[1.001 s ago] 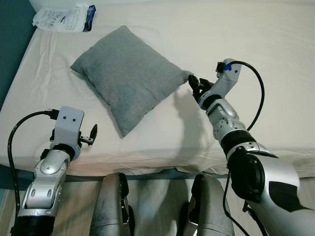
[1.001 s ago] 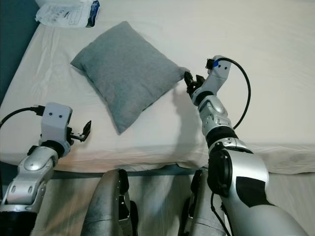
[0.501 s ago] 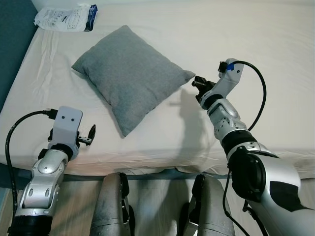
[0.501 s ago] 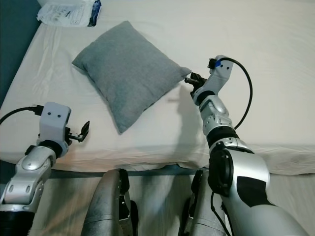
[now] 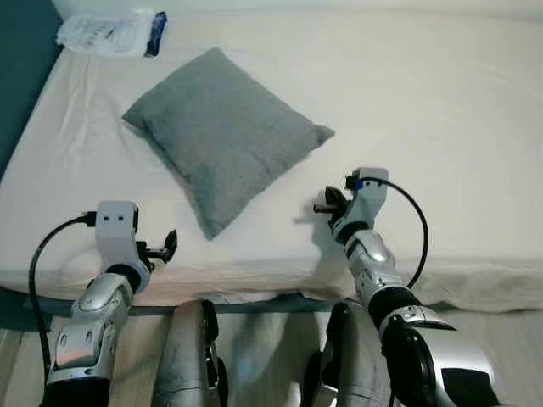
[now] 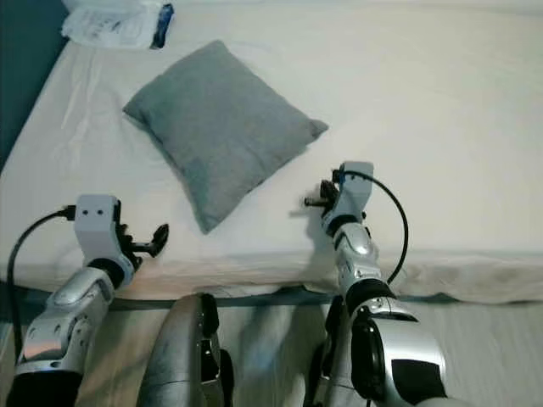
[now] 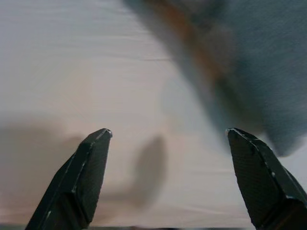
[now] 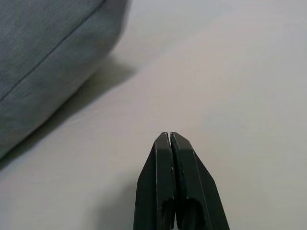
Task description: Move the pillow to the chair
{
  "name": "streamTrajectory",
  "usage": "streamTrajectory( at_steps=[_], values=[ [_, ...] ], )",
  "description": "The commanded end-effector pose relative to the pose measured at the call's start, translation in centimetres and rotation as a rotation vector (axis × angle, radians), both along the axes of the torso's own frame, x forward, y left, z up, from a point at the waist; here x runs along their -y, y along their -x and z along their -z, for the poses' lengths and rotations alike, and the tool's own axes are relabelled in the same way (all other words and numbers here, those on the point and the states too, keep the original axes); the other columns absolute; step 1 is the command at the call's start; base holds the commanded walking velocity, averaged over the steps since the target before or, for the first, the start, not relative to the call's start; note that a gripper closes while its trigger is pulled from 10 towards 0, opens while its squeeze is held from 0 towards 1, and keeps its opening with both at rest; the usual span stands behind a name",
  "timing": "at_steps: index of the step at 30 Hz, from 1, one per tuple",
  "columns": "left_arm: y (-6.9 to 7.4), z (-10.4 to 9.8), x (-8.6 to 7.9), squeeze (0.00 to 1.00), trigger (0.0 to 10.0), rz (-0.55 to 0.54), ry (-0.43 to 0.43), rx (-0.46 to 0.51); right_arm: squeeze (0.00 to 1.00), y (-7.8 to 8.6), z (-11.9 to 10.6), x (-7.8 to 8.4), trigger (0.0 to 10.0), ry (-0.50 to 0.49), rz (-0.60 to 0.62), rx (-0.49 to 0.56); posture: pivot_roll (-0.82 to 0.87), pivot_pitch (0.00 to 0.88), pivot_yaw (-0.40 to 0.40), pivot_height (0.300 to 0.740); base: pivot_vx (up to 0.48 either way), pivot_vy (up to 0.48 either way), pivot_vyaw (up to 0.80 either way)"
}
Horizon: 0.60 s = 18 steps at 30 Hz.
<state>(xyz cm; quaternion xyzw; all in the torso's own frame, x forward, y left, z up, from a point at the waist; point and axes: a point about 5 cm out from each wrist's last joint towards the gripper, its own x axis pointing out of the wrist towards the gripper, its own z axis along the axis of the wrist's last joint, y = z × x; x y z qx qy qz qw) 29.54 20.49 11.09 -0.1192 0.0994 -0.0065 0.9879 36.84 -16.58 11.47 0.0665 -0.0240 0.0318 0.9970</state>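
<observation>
Both claws hang clear of the grey pillow [image 5: 222, 134]: the right gripper [image 5: 323, 206], fingers pressed together, hovers near its near-right side, and the left gripper [image 5: 164, 248], fingers spread, sits at the near left edge of the bed [image 5: 441, 110]. Untouched, the pillow lies flat on the white sheet; grasping, lifting and carrying all remain. A white packet [image 5: 109, 30] rests at the far left corner; its contents cannot be made out.
</observation>
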Motion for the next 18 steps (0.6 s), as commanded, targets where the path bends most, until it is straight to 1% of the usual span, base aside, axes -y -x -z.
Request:
streamTrajectory(
  at_steps=[1, 2, 4, 6, 7, 8, 9, 10, 11, 12, 13, 14, 16, 17, 18],
  values=[
    [-0.1, 0.9, 0.9, 1.00, 10.0, 0.011, 0.136, -0.020, 0.00, 0.7, 0.7, 1.0, 10.0, 0.040, 0.054, 0.001, 0.08, 0.177, -0.041, 0.562, 0.000, 0.000, 0.00],
    [-0.1, 0.9, 0.9, 1.00, 10.0, 0.011, 0.136, -0.020, 0.00, 0.7, 0.7, 1.0, 10.0, 0.040, 0.054, 0.001, 0.08, 0.177, -0.041, 0.562, 0.000, 0.000, 0.00],
    [-0.5, 0.7, 2.3, 1.00, 10.0, 0.048, 0.252, -0.011, 0.00, 1.0, 1.1, 1.7, 10.0, 0.070, 0.086, -0.009, 0.08, 0.169, -0.044, 0.562, 0.000, 0.000, 0.00],
    [-0.5, 0.7, 2.3, 1.00, 10.0, 0.048, 0.252, -0.011, 0.00, 1.0, 1.1, 1.7, 10.0, 0.070, 0.086, -0.009, 0.08, 0.169, -0.044, 0.562, 0.000, 0.000, 0.00],
    [-0.7, 0.7, 3.6, 1.00, 10.0, 0.099, 0.329, -0.015, 0.00, 1.1, 1.2, 1.9, 10.0, 0.084, 0.094, -0.018, 0.08, 0.165, -0.043, 0.562, 0.000, 0.000, 0.00],
    [-0.8, 0.9, 4.2, 1.00, 10.0, 0.115, 0.347, -0.030, 0.00, 1.1, 1.3, 2.0, 10.0, 0.077, 0.103, -0.026, 0.07, 0.168, -0.038, 0.562, 0.000, 0.000, 0.00],
    [-0.9, 1.0, 4.6, 1.00, 10.0, 0.123, 0.358, -0.043, 0.00, 1.1, 1.4, 2.0, 10.0, 0.077, 0.112, -0.026, 0.07, 0.168, -0.038, 0.562, 0.000, 0.000, 0.00],
    [-0.9, 1.0, 4.6, 1.00, 10.0, 0.123, 0.358, -0.043, 0.00, 1.1, 1.4, 2.0, 10.0, 0.077, 0.112, -0.026, 0.07, 0.168, -0.038, 0.562, 0.000, 0.000, 0.00],
    [-1.0, 1.4, 5.0, 1.00, 10.0, 0.123, 0.363, -0.066, 0.00, 1.1, 1.3, 2.0, 10.0, 0.073, 0.117, -0.024, 0.07, 0.171, -0.031, 0.562, 0.000, 0.000, 0.00],
    [-1.0, 1.4, 5.0, 1.00, 10.0, 0.123, 0.363, -0.066, 0.00, 1.1, 1.3, 2.0, 10.0, 0.073, 0.117, -0.024, 0.07, 0.171, -0.031, 0.562, 0.000, 0.000, 0.00],
    [-1.3, 1.9, 5.6, 1.00, 10.0, 0.133, 0.364, -0.089, 0.00, 1.0, 1.2, 1.9, 10.0, 0.069, 0.119, -0.019, 0.07, 0.176, -0.027, 0.562, 0.000, 0.000, 0.00],
    [-1.3, 1.9, 5.6, 1.00, 10.0, 0.133, 0.364, -0.089, 0.00, 1.0, 1.2, 1.9, 10.0, 0.069, 0.119, -0.019, 0.07, 0.176, -0.027, 0.562, 0.000, 0.000, 0.00],
    [-2.1, 2.7, 7.0, 1.00, 10.0, 0.149, 0.373, -0.123, 0.00, 0.8, 0.8, 1.7, 10.0, 0.059, 0.118, -0.008, 0.06, 0.180, -0.024, 0.562, 0.000, 0.000, 0.00],
    [-2.1, 2.7, 7.0, 1.00, 10.0, 0.149, 0.373, -0.123, 0.00, 0.8, 0.8, 1.7, 10.0, 0.059, 0.118, -0.008, 0.06, 0.180, -0.024, 0.562, 0.000, 0.000, 0.00],
    [-2.6, 3.0, 7.7, 0.44, 10.0, 0.153, 0.370, -0.130, 0.00, 0.8, 0.6, 1.7, 10.0, 0.061, 0.120, -0.004, 0.05, 0.181, -0.021, 0.562, 0.000, 0.000, 0.00]
  ],
)
